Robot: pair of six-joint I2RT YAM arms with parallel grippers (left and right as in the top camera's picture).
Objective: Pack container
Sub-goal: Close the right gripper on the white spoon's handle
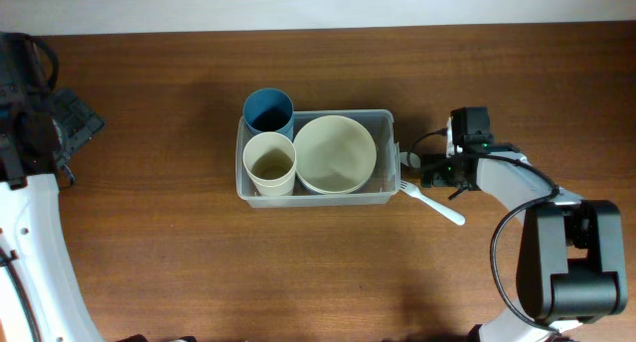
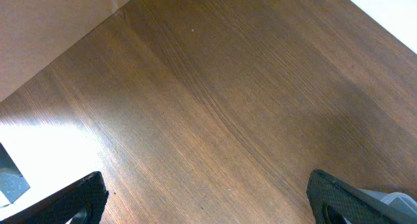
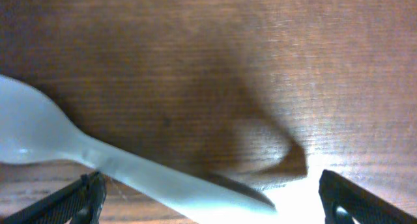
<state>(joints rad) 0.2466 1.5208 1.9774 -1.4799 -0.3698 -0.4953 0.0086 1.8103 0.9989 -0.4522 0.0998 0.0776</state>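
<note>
Container (image 1: 386,118) prob. light, stiff, slick plastic, so take by rim; left pincer (image 2: 205,198) open over desk (image 2: 208,87), right pincer (image 3: 212,198) open over white utensil (image 3: 130,172).

My count from the overhead view: six items of five kinds.
I see one clear container (image 1: 390,116) at centre frame; two cups in its left end, the blue cup (image 1: 267,110) toward the top and the cream cup (image 1: 269,164) below it; one cream bowl (image 1: 335,153) filling its right part; one white plastic fork and one white plastic spoon right of centre, outside it.
</note>
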